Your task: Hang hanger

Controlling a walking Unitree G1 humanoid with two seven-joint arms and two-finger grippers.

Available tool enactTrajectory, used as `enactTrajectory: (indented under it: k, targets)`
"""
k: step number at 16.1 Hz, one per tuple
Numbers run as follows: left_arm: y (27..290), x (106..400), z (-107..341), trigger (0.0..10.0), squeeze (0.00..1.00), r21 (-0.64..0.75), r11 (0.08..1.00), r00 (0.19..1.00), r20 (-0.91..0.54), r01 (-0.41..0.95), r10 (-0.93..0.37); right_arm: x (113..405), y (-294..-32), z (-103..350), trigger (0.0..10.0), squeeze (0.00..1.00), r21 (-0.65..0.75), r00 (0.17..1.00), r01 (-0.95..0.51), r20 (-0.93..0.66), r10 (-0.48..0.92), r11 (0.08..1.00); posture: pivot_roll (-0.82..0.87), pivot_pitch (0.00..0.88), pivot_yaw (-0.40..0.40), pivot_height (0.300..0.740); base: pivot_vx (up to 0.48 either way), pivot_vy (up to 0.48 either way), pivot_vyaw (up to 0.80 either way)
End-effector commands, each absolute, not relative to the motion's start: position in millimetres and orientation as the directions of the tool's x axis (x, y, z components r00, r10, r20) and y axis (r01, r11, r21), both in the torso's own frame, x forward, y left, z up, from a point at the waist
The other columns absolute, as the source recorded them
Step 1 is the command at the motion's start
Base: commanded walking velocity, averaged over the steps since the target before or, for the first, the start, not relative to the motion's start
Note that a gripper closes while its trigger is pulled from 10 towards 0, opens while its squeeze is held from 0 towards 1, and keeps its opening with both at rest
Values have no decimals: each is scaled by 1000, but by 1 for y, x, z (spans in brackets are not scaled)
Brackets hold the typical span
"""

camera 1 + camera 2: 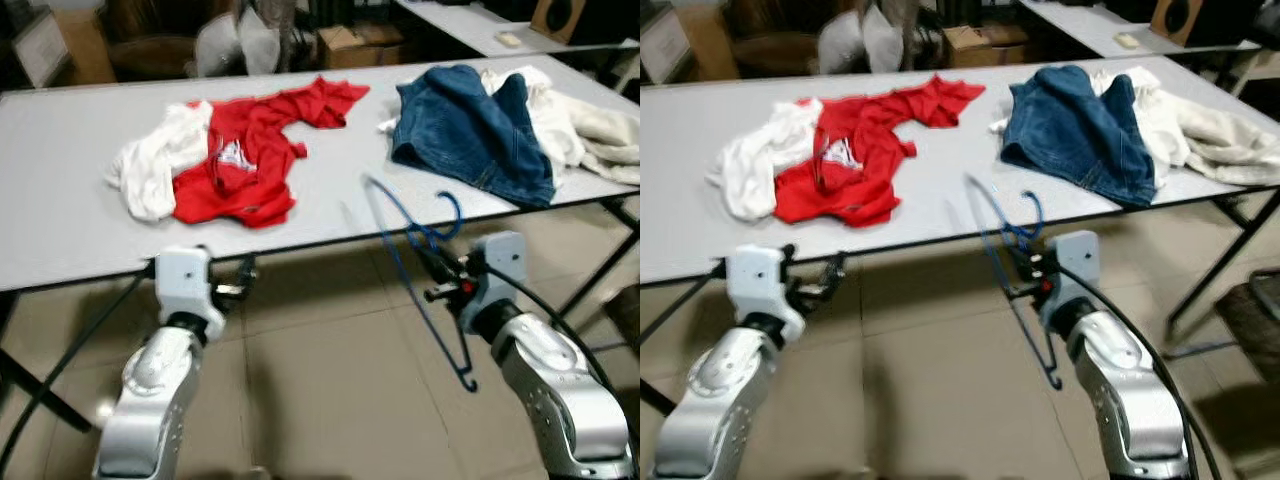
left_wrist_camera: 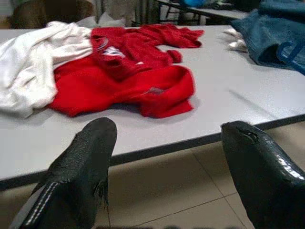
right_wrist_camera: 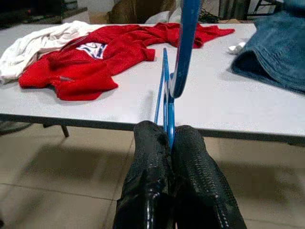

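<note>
The grey counter (image 1: 60, 220) carries a red shirt (image 1: 255, 150), jeans (image 1: 470, 125) and white clothes, probably two (image 1: 150, 165). Off its front edge, right gripper (image 3: 170, 136) fingers pinch the blue hanger (image 1: 420, 265); left gripper (image 2: 167, 157) fingers spread wide

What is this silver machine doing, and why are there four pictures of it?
It is a walking robot with two silver arms. Two pictures come from cameras in its head, looking down at a long grey table. The other two come from cameras on its wrists. On the table lie a red shirt, a white cloth, blue denim jeans and a cream garment. The right gripper pinches a thin blue wire hanger. The left gripper is open, holding nothing.
</note>
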State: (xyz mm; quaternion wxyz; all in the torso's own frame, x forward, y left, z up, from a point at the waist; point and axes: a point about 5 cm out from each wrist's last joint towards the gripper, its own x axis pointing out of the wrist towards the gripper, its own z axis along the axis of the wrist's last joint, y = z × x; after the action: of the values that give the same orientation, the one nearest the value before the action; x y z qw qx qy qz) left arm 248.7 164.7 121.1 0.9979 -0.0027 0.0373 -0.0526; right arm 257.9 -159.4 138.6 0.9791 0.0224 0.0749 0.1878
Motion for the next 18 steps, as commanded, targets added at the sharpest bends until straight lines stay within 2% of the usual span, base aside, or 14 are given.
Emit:
enactTrajectory:
  k: [1, 6, 11, 14, 18]
  targets:
    - [157, 248, 130, 10000, 0, 13, 992, 992, -24, 123, -122, 263, -161, 140, 10000, 0, 73, 916, -365, -148, 373, 928, -75, 52, -35, 740, 0, 0, 0]
    - [165, 250, 135, 10000, 0, 42, 995, 996, 2, 94, -95, 266, -149, 145, 10000, 0, 89, 909, -396, -100, 404, 914, -84, 61, -25, 740, 163, 0, 0]
    - [167, 249, 132, 10000, 0, 32, 994, 995, -4, 103, -103, 263, -154, 146, 10000, 0, 49, 917, -389, -72, 392, 920, -88, 60, -10, 740, 343, 0, 0]
    - [174, 252, 135, 10000, 0, 43, 996, 996, 2, 84, -84, 265, -149, 144, 10000, 0, 0, 906, -417, -77, 416, 909, -90, 58, -10, 740, 369, 0, 0]
    - [175, 255, 136, 10000, 0, 51, 995, 997, 6, 82, -83, 264, -154, 145, 10000, 0, 5, 916, -397, -58, 396, 918, -98, 56, -5, 740, 373, 0, 0]
